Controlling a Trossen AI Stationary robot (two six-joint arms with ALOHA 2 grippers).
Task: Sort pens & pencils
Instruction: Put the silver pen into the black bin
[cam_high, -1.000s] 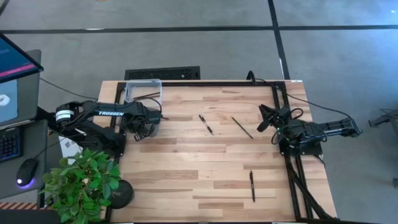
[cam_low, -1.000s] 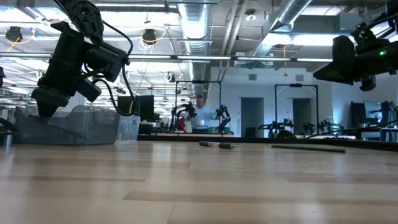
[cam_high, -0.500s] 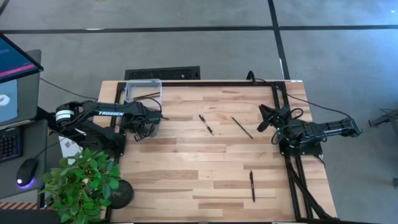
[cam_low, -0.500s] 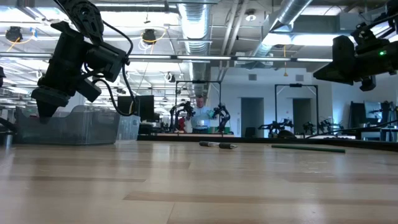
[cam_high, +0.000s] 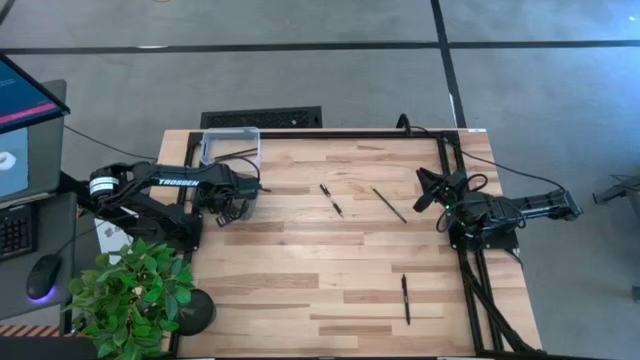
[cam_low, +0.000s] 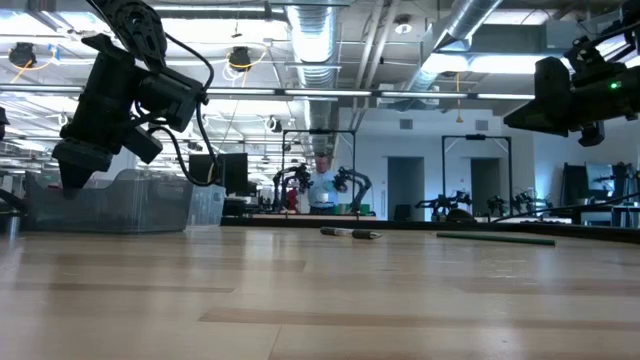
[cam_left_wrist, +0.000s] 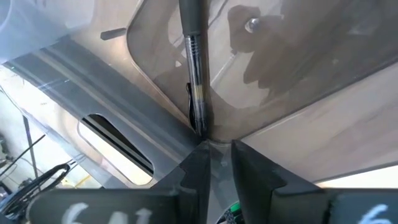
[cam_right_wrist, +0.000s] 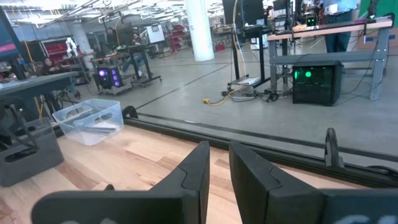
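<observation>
Two black pens lie flat on the wooden table, one mid-table (cam_high: 331, 199) and one near the near edge (cam_high: 406, 298). A thin dark green pencil (cam_high: 389, 205) lies right of the first pen. A clear bin (cam_high: 230, 146) stands at the far left corner with dark sticks inside. My left gripper (cam_high: 238, 196) hangs slightly open just on the near side of the bin (cam_low: 110, 205), pointing down. In the left wrist view a black pen (cam_left_wrist: 194, 68) lies in the bin just beyond the fingertips. My right gripper (cam_high: 425, 190) waits slightly open at the right edge, raised. My left gripper (cam_left_wrist: 219, 155) is slightly open, and the near end of the pen in the bin (cam_left_wrist: 199, 124) shows right at its fingertips. Whether they touch it I cannot tell.
A black frame rail (cam_high: 350, 132) runs along the table's far and right edges. A potted plant (cam_high: 130, 295) stands off the near left corner. The middle and near left of the table hold only the loose pens and the pencil. A person (cam_low: 322, 185) works far behind.
</observation>
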